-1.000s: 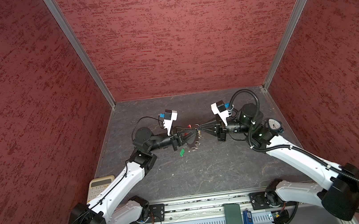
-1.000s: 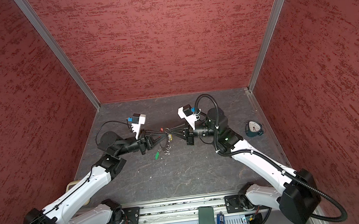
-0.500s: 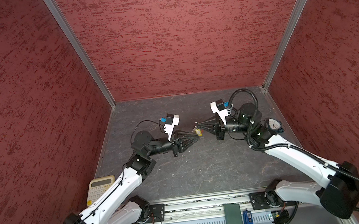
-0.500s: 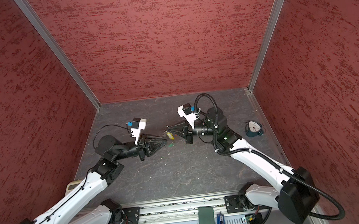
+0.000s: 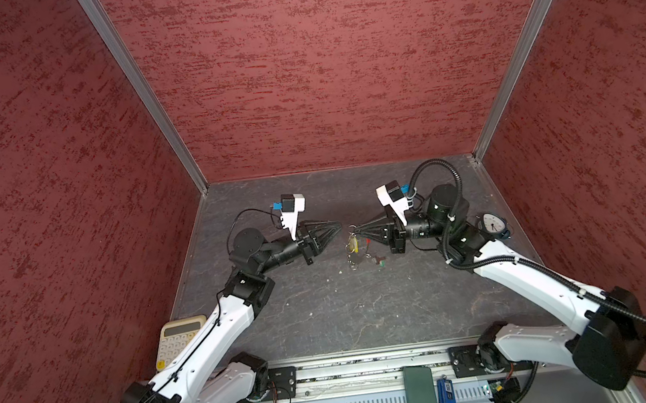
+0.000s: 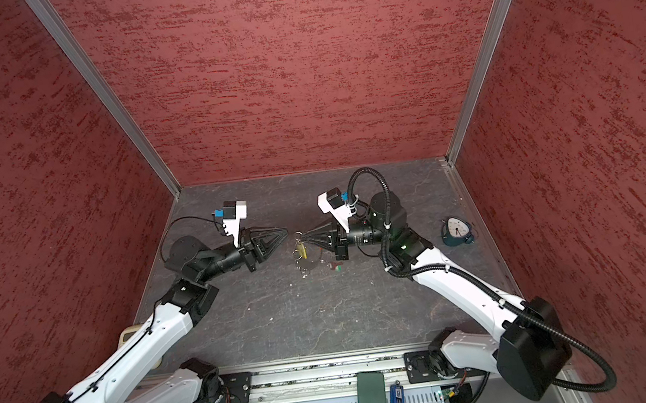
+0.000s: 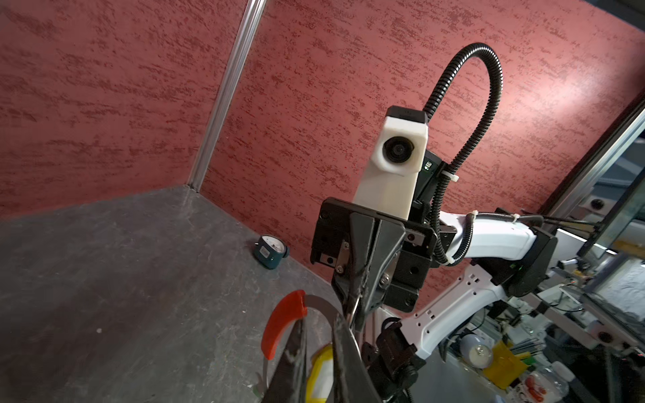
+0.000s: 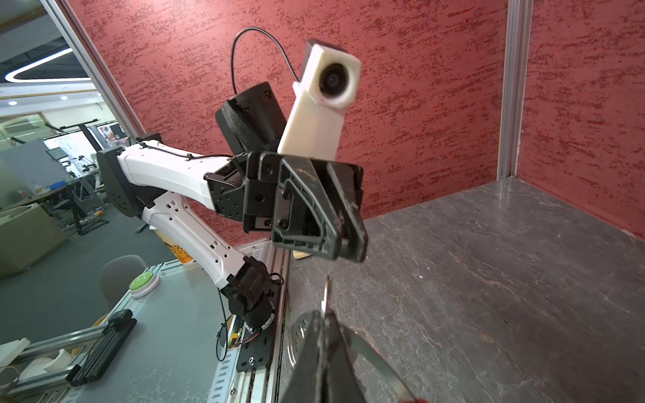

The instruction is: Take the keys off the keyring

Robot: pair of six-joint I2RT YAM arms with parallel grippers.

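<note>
I have the right gripper with its jaws clamped on the keyring above the middle of the bench, and the yellow key hangs from it. My left gripper is just beside, jaws slightly apart and empty. I think I must next pinch that key.

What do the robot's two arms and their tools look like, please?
The left arm and right arm have white shells, black joints and black bases. The left tool and right tool are black, each with two tapering, ribbed fingers, topped by a white camera housing with a blue plug. A thick black corrugated hose follows the right arm; a thin black cable the left.
</note>
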